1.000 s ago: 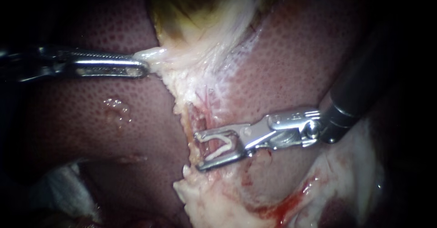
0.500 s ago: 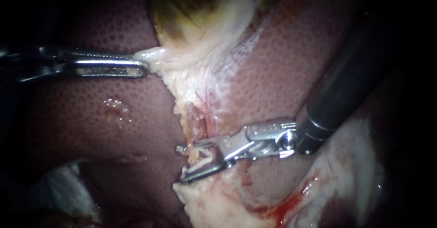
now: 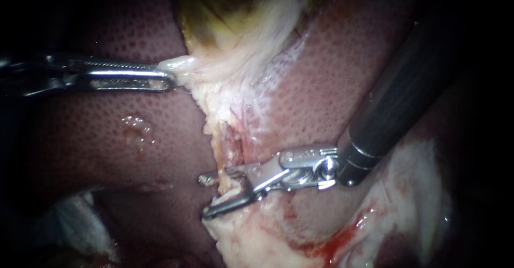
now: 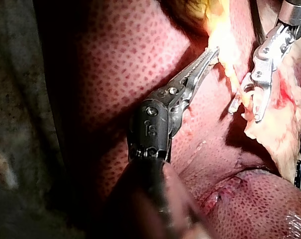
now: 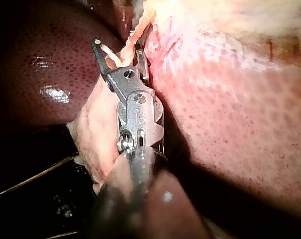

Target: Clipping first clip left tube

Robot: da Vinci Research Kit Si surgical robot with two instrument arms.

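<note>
A pale tube runs down from the yellow-green gallbladder over the liver. My right instrument comes in from the upper right. Its jaws stand open astride the tube's lower part, one on each side, with a white clip seated between them. In the right wrist view the jaws straddle the pale strand. My left instrument is shut on pale tissue at the gallbladder's neck and holds it out to the left. The left wrist view shows the same grip, with the other instrument beyond it.
Ragged pale fatty tissue lies under the right jaws, with a smear of blood beside it. White gauze sits at the lower left. The dark right shaft crosses the liver's right lobe.
My right instrument has slid left and down along the tissue, bringing its open jaws and clip across the tube. The left instrument has held still.
</note>
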